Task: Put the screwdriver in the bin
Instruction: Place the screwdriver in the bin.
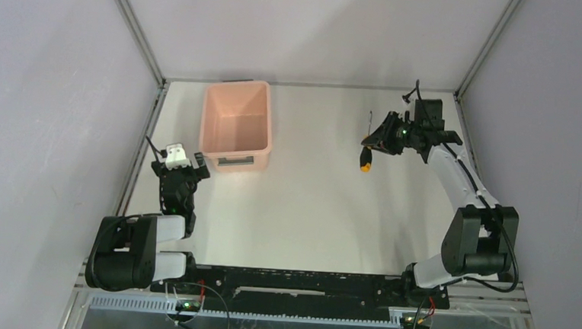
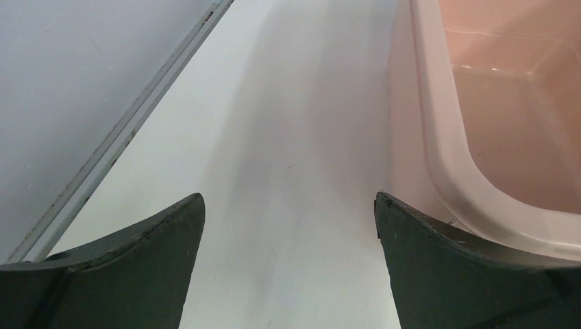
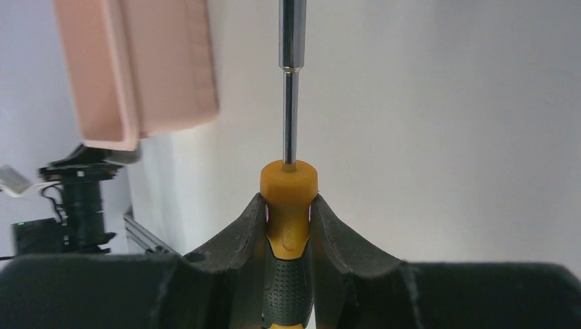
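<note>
Right wrist view, screwdriver (image 3: 288, 179) gripped by its orange-and-black handle between the closed jaws of the right gripper (image 3: 288, 209), shaft pointing away, over the table (image 1: 308, 204), well apart from the bin (image 1: 236, 119), left gripper (image 2: 289, 199) jaws wide, just beside the bin.

Bin (image 1: 236, 123) is set far-left on table (image 1: 323, 212); screwdriver (image 1: 365, 155) is held well right of it (in right gripper (image 1: 379, 142)).

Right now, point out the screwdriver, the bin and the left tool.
screwdriver (image 3: 288, 195): right wrist view, orange collar of the handle.
bin (image 1: 235, 127): top view, bare inner floor.
left tool (image 2: 288, 200): left wrist view, midway between its fingertips.
</note>
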Action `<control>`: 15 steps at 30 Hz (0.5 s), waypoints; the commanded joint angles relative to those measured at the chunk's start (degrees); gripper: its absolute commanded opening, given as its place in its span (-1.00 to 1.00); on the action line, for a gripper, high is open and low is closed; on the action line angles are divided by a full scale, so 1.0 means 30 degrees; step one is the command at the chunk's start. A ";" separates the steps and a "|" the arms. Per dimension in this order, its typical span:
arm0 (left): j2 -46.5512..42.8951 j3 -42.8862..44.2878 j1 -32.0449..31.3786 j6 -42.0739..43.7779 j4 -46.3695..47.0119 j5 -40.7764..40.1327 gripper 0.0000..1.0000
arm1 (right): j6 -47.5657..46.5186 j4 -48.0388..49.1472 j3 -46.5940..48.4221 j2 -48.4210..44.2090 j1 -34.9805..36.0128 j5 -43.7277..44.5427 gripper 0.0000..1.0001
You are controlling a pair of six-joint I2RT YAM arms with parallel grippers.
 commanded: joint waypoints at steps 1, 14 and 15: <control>-0.0279 0.0912 -0.0083 0.0184 0.0686 0.0023 0.97 | 0.2354 0.0829 0.2492 -0.1421 0.0955 -0.0676 -0.77; -0.0297 0.0916 -0.0099 0.0184 0.0686 0.0000 0.97 | 0.4888 -0.1584 1.2522 0.2270 0.6923 0.4014 -0.77; -0.0279 0.0913 -0.0077 0.0184 0.0686 -0.0002 0.97 | 0.5013 -0.1673 1.3451 0.2827 0.7342 0.4444 -0.78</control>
